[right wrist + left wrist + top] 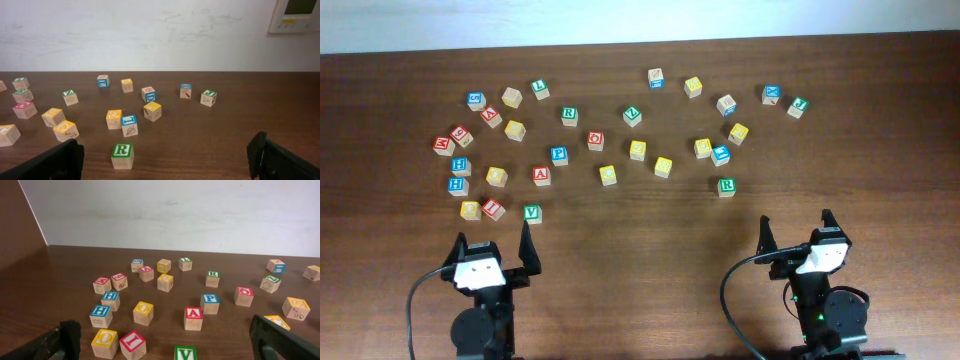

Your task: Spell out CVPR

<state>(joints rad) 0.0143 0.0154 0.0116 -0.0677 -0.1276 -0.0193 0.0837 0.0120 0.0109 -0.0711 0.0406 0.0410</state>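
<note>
Brown wood counter (640,275) lies under both arms. Nearest, the left claw (493,238) and right claw (796,224) are both spread wide, holding nothing. Just ahead of the left claw sits a green V block (532,213) (its own wrist view crops it at the bottom edge). Ahead of the right claw a green R block (122,155) stands alone, large in the right wrist view and absent from the left. Farther back, a blue P block (210,303) sits near a red A block (193,317). Only overhead shows the whole scatter; I cannot pick out a C. A wall panel (299,15) appears solely from the right wrist.
</note>
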